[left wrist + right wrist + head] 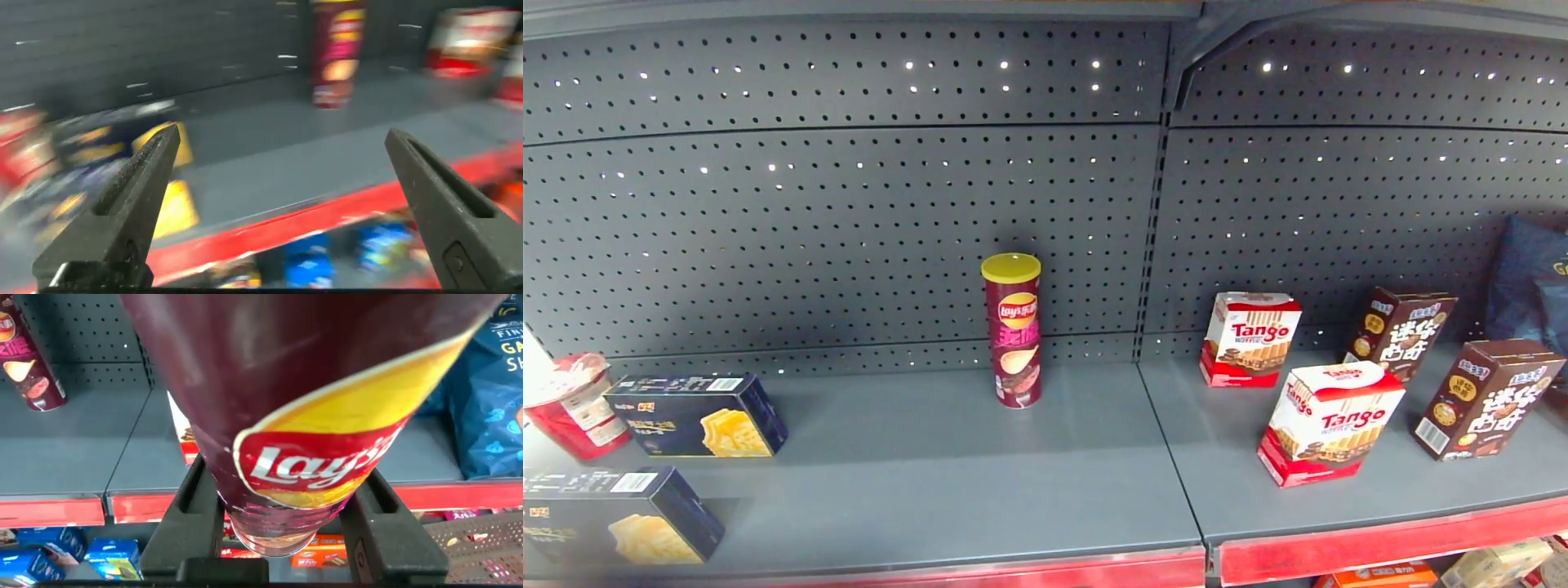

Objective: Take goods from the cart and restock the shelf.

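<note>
Right tool point(288, 502) clenched around maroon chip can point(310, 384), held near side of shelf point(915, 465); left tool point(282, 139) released, empty; second chip can point(1013, 331) upright at shelf centre, toward far wall.

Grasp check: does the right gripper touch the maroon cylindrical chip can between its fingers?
Touching. Right wrist view: right gripper clamps maroon chip can from both sides.

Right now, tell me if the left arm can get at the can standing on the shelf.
Probably yes. The left gripper is open before the shelf; bare shelf lies between it and the upright can, with the boxes well aside.
</note>
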Tool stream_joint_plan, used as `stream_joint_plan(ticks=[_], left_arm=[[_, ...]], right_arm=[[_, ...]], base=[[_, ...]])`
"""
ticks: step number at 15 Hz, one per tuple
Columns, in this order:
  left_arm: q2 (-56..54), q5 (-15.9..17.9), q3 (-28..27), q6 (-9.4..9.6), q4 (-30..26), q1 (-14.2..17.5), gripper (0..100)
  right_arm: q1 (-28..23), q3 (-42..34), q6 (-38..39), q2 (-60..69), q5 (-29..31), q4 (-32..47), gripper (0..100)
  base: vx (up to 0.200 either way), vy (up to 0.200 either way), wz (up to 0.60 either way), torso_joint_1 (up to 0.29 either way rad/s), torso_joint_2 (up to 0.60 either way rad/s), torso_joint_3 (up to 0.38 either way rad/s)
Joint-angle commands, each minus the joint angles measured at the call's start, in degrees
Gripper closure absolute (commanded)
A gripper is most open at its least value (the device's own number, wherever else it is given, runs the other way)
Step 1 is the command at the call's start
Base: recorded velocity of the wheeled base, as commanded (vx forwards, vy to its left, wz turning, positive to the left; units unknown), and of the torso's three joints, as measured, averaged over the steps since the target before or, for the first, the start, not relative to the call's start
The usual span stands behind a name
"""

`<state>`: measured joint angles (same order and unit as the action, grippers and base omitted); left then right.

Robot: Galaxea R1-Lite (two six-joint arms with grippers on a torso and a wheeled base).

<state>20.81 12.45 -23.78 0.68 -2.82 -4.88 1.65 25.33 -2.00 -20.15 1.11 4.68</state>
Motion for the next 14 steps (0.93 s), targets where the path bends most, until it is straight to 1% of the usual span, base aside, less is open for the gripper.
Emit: stream_joint_plan(ticks=[1, 2, 3, 4, 5, 6, 7, 8, 9, 10, 11, 12, 13, 14], left_arm=[[18.74, 2.93, -7.33, -3.76, 3.69, -13.14, 0], [22.26, 0.12, -9.35, -5.87, 3.26, -18.15, 0], [24.98, -0.76, -10.49, -8.33, 2.9, -22.63, 0], [26.92, -0.67, -10.76, -9.12, 3.17, -23.69, 0], [32.28, -0.14, -11.55, -9.03, 4.22, -23.25, 0], [37.9, 1.26, -12.6, -9.21, 7.83, -22.63, 0], [42.03, 3.9, -13.22, -9.3, 11.08, -21.05, 0], [46.25, 7.5, -13.31, -8.68, 14.24, -18.59, 0], [50.21, 9.97, -13.48, -7.98, 17.76, -16.66, 0], [52.58, 10.58, -13.57, -7.54, 20.04, -15.95, 0], [58.38, 10.67, -13.92, -5.69, 25.58, -13.32, 0], [61.81, 10.4, -14.36, -3.85, 28.48, -11.74, 0], [67.17, 9.79, -15.42, -0.59, 32.79, -8.75, 0], [70.07, 9.7, -16.56, 0.46, 34.81, -7.34, 0]], right_arm=[[0.02, -0.37, -0.02, 0.2, 0.03, -0.02, 100], [-0.06, -0.72, -0.02, 0.46, 0.03, -0.02, 100], [-0.06, -0.9, -0.02, 0.82, 0.03, -0.02, 100], [-0.06, -0.9, -0.02, 0.9, 0.03, -0.02, 100], [-0.06, -0.99, -0.02, 0.9, 0.03, -0.02, 100], [-0.06, -0.99, -0.02, 0.9, 0.12, -0.02, 100], [-0.06, -0.9, -0.02, 0.64, 0.12, -0.02, 100], [-0.06, -0.9, -0.02, 0.46, 0.3, -0.02, 100], [-0.06, -0.9, -0.02, 0.38, 1.09, -0.02, 100], [-0.06, -0.99, -0.02, 0.38, 1.35, -0.02, 100], [-0.06, -1.16, -0.02, 0.38, 1.97, -0.02, 100], [-0.06, -1.16, -0.02, 0.38, 2.14, -0.02, 100], [-0.06, -1.07, -0.02, 0.29, 2.23, -0.02, 100], [-0.06, -1.07, -0.02, 0.29, 2.23, -0.02, 100]], base=[[0.0, 0.0, 0.0, 0.0, 0.0, 0.0], [0.0, 0.0, 0.0, 0.0, 0.0, 0.0], [0.0, 0.0, 0.0, 0.0, 0.0, 0.0], [0.0, 0.0, 0.0, 0.0, 0.0, 0.0], [0.0, 0.0, 0.0, 0.0, 0.0, 0.0], [0.0, 0.0, 0.0, 0.0, 0.0, 0.0], [0.0, 0.0, 0.0, 0.0, 0.0, 0.0], [0.0, 0.0, 0.0, 0.0, 0.0, 0.0], [0.0, 0.0, 0.0, 0.0, 0.0, 0.0], [0.0, 0.0, 0.0, 0.0, 0.0, 0.0], [0.0, 0.0, 0.0, 0.0, 0.0, 0.0], [0.0, 0.0, 0.0, 0.0, 0.0, 0.0], [0.0, 0.0, 0.0, 0.0, 0.0, 0.0], [0.0, 0.0, 0.0, 0.0, 0.0, 0.0]])
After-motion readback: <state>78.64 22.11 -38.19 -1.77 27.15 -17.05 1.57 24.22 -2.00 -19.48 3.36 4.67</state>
